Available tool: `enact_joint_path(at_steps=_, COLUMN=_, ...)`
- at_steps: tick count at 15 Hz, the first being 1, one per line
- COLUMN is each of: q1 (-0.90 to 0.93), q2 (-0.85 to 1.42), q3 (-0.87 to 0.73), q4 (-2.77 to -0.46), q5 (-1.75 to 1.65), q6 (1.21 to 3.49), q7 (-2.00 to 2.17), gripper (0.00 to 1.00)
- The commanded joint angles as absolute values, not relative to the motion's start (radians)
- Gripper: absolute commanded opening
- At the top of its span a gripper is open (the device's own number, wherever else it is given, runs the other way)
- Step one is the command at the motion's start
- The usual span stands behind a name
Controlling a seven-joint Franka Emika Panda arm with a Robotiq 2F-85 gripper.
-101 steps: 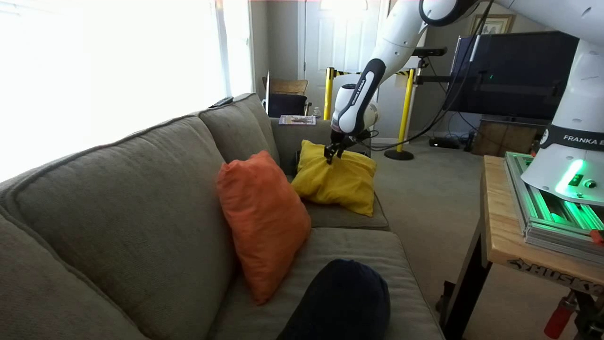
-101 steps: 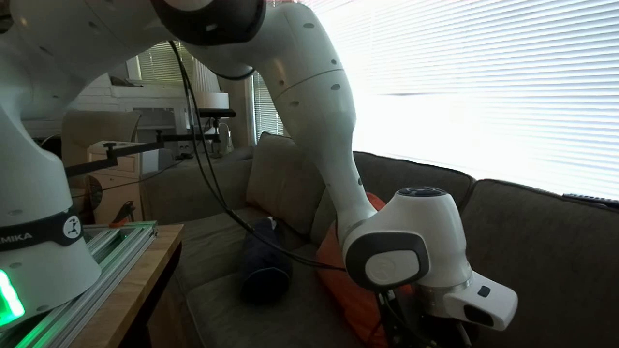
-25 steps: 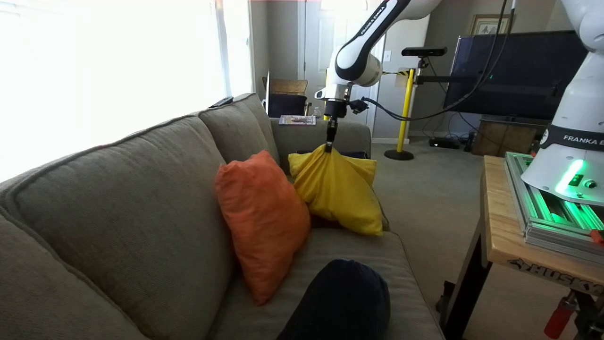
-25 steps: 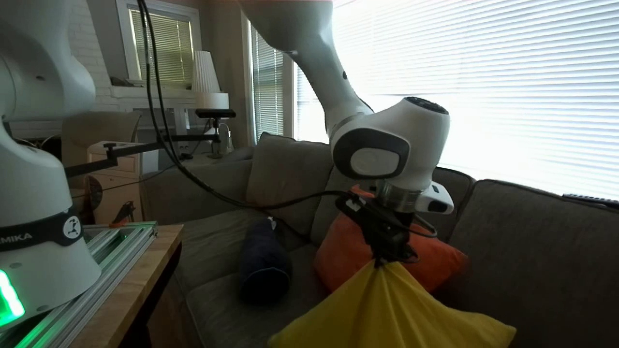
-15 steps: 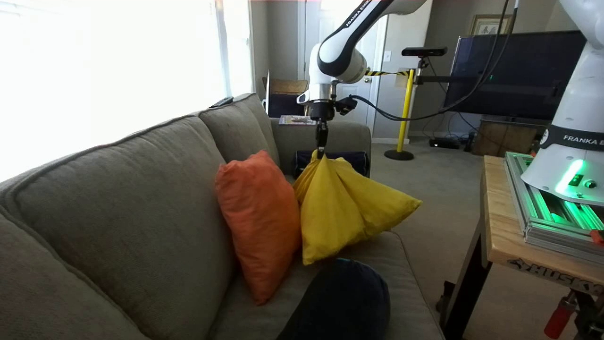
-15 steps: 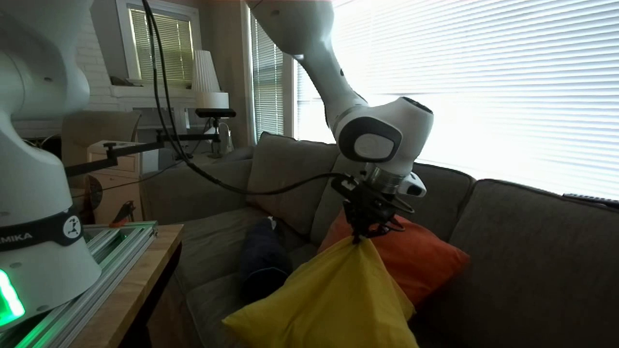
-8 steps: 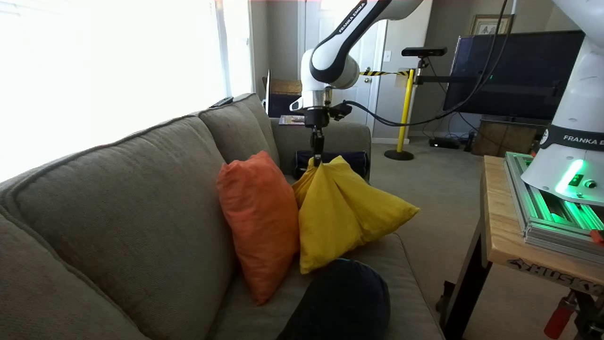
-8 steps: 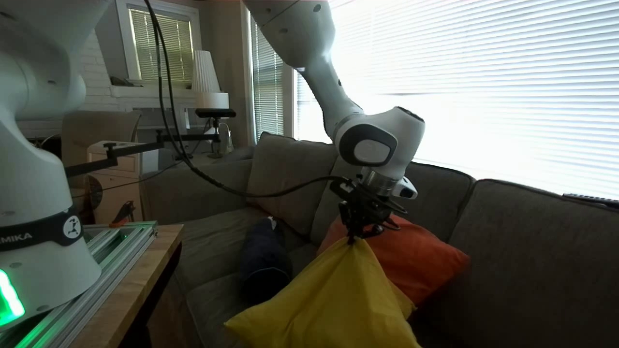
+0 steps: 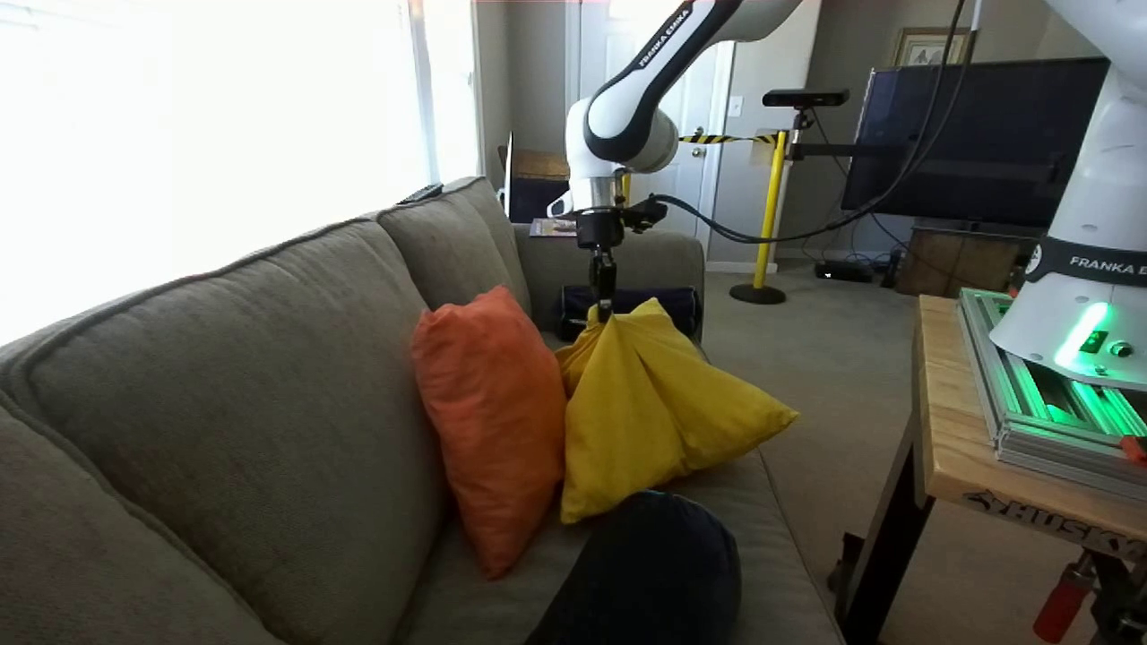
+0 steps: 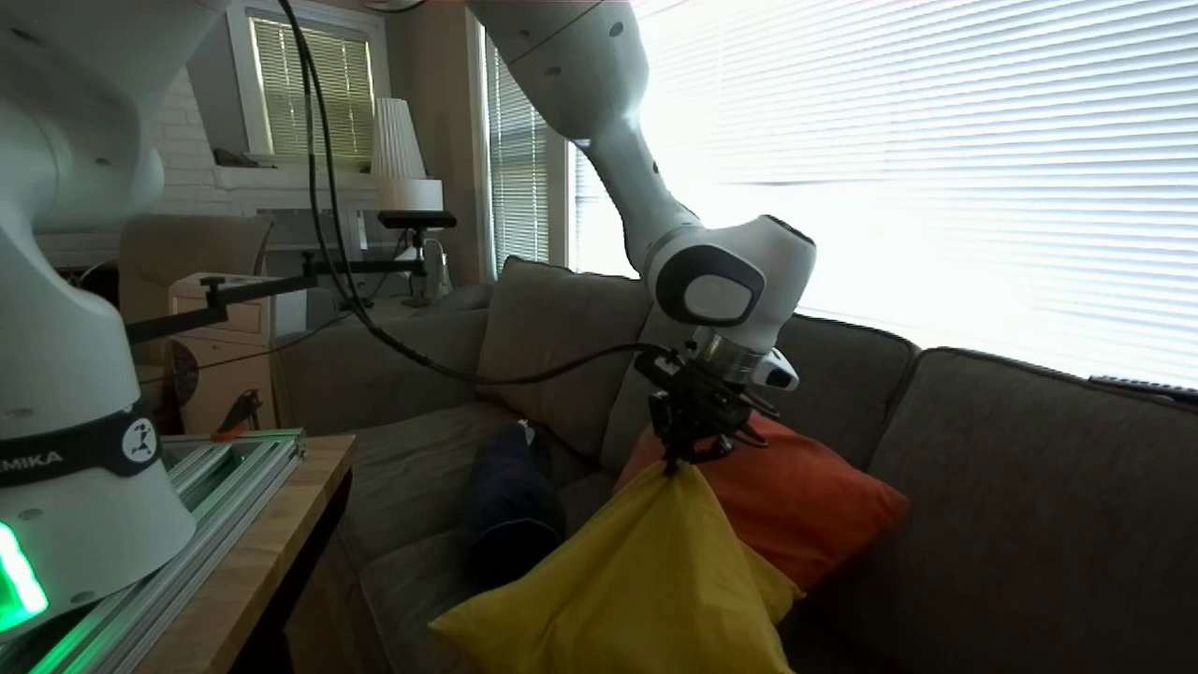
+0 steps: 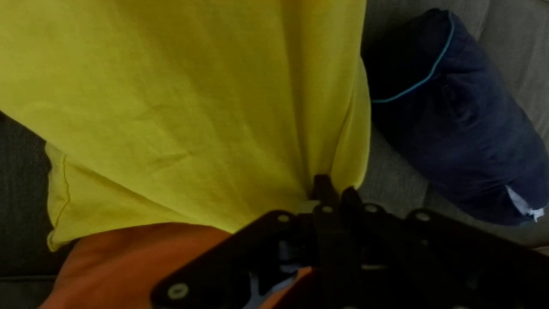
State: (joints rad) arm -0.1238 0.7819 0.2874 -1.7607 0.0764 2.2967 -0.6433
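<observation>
End effector [image 11: 337, 187] points down, jaws almost together, pinching a fold of the soft yellow fabric throw pillow [image 9: 632, 408]. Pillow hangs in gathered creases below the pinch, over the seat of the grey-brown upholstered sofa [image 9: 269, 394]; can't tell if its lower corner bears on the seat. Soft orange fabric pillow [image 9: 488, 430] leans on the backrest just beside it; outlines overlap in both exterior views, contact unclear. Navy cylindrical cloth bolster [image 11: 467, 124] with light-blue piping lies on the seat, near the yellow one. Dark boxy object [image 9: 683, 303] by the far armrest, partly hidden. Arm base sits on the wood-topped bench [image 9: 954, 430].
</observation>
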Motion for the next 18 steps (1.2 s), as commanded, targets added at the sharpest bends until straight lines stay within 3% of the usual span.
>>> enact_joint_path(at_steps=1, q1=-0.090, q2=0.803, q3=0.252, q4=-1.718, q5=0.072, q6=2.299, q7=-0.635, gripper=0.01)
enact_joint_path(at_steps=2, q1=-0.084, q2=0.806, q3=0.241, q4=-1.715, q5=0.069, q6=2.299, q7=-0.627, gripper=0.06)
enact_joint_path(at_steps=3, q1=-0.084, q2=0.806, q3=0.238, q4=-1.718, q5=0.070, q6=2.313, q7=-0.632, gripper=0.32)
enact_joint_path(at_steps=5, q1=-0.090, q2=0.796, q3=0.237, q4=-1.731, q5=0.077, q6=2.378, q7=-0.643, gripper=0.35)
enact_joint_path(at_steps=14, q1=-0.175, q2=0.864, q3=0.294, q4=-1.696, q5=0.048, q6=2.988, q7=-0.690, gripper=0.98)
enact_joint_path(at_steps=18, q1=-0.247, q2=0.988, q3=0.368, q4=-1.627, q5=-0.051, q6=3.202, q7=-0.681, gripper=1.00)
